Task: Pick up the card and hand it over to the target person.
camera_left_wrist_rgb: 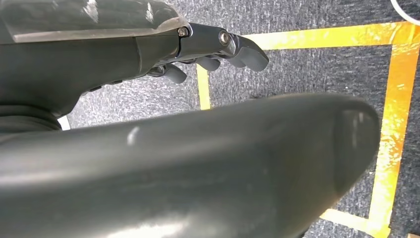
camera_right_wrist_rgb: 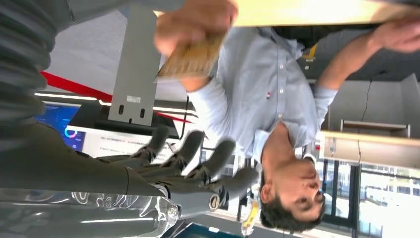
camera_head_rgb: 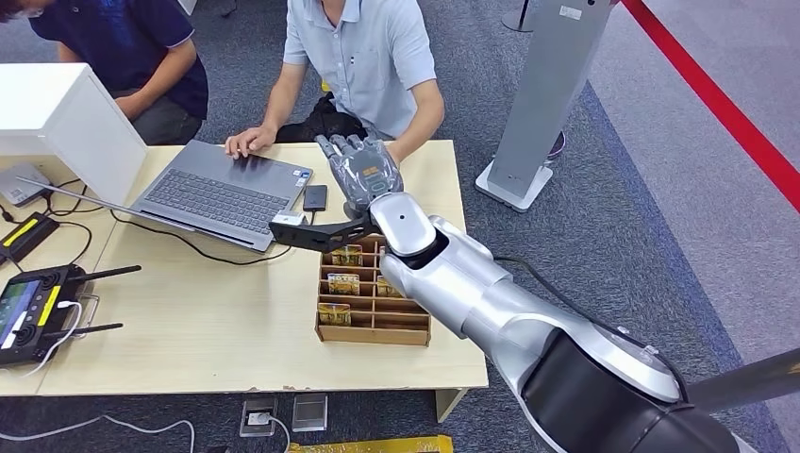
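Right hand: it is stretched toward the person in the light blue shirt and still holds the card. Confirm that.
Not quite. The right hand is stretched toward the person in the light blue shirt, but it holds nothing. The right wrist view shows its fingers spread and the card in the person's hand.

The left hand [camera_left_wrist_rgb: 218, 47] hangs over dark grey carpet [camera_left_wrist_rgb: 307, 69], its dark fingers [camera_left_wrist_rgb: 247, 52] curled loosely inward and holding nothing. Yellow tape [camera_left_wrist_rgb: 396, 104] marks a rectangle on the carpet beyond the fingertips, with one strip [camera_left_wrist_rgb: 203, 91] running beneath them. The thick grey thumb [camera_left_wrist_rgb: 198, 168] looms blurred, close to the camera.
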Available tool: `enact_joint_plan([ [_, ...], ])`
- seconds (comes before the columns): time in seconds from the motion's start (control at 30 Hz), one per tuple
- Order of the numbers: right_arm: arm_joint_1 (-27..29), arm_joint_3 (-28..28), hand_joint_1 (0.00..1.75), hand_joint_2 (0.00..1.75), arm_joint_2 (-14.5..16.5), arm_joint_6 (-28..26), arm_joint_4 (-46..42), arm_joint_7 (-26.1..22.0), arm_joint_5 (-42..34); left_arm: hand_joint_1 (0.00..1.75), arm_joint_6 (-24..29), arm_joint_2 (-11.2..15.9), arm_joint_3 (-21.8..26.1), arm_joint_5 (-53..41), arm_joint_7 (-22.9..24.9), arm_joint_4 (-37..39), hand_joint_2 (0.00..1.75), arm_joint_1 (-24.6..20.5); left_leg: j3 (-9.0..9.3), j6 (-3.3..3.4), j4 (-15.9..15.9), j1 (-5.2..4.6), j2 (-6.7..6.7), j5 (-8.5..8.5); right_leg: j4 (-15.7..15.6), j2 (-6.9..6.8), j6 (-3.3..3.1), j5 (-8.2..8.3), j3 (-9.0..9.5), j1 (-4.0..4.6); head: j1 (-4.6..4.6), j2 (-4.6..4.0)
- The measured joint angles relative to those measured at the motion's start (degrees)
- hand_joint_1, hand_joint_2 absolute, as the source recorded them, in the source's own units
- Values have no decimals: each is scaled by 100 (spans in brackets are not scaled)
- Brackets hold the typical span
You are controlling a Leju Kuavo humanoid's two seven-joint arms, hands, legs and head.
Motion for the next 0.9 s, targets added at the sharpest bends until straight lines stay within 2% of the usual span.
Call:
enact_joint_plan([
  [0.1, -5, -226, 0, 175, -298, -167, -639, -11, -171, 0, 19, 0, 15, 52, -7, -2, 0, 2, -2, 1, 2, 1, -3, 1, 0, -4, 1, 0, -1, 1, 0, 0],
  [0.23, 443, -765, 0, 175, -1138, -283, -2490, 72, -686, 0, 49, 17, 40, 113, 38, -6, 0, 6, -2, 3, 2, 4, -16, 3, -7, -17, 2, 0, 7, 4, 0, 0],
  [0.37, 1468, -1362, 0, 175, -2142, -406, -4638, 188, -1405, 0, 72, 52, 64, 178, 100, -6, 0, 13, 8, 5, -6, 10, -39, 5, -27, -40, 4, -1, 28, 10, 0, 0],
  [0.47, 2449, -1783, 0, 175, -2615, -551, -5830, 154, -1694, 0, 94, 78, 139, 239, 161, -11, 0, 25, 14, 4, -8, 11, -46, 5, -35, -47, 4, -2, 36, 11, 0, 0],
  [0.53, 3346, -2171, 0, 175, -2824, -664, -6548, -85, -2071, 0, 137, 97, 199, 274, 194, -18, 0, 35, 18, 5, -12, 10, -51, 5, -40, -52, 4, -3, 41, 11, 0, 0],
  [0.63, 4546, -2627, 0, 175, -2916, -762, -7080, -692, -2755, 0, 188, 121, 256, 288, 206, -27, 0, 44, 26, 5, -18, 11, -65, 4, -49, -63, 3, -7, 52, 11, 0, 0],
  [0.7, 5173, -2834, 0, 175, -2867, -812, -7177, -1093, -3170, 0, 199, 134, 271, 279, 197, -30, 0, 45, 26, 3, -16, 10, -63, 0, -46, -62, 1, -9, 48, 10, 0, 0],
  [0.8, 5891, -3020, 0, 175, -2674, -789, -7092, -1534, -3540, 0, 208, 152, 261, 238, 145, -33, 0, 43, 23, 4, -15, 7, -56, -5, -39, -54, 1, -12, 41, 7, 0, 0],
  [0.9, 6269, -2967, 0, 175, -2584, -700, -6962, -1651, -3545, 0, 202, 166, 258, 215, 87, -33, 0, 42, 22, 1, -16, 4, -38, -10, -34, -36, -1, -14, 33, 4, 0, 0],
])
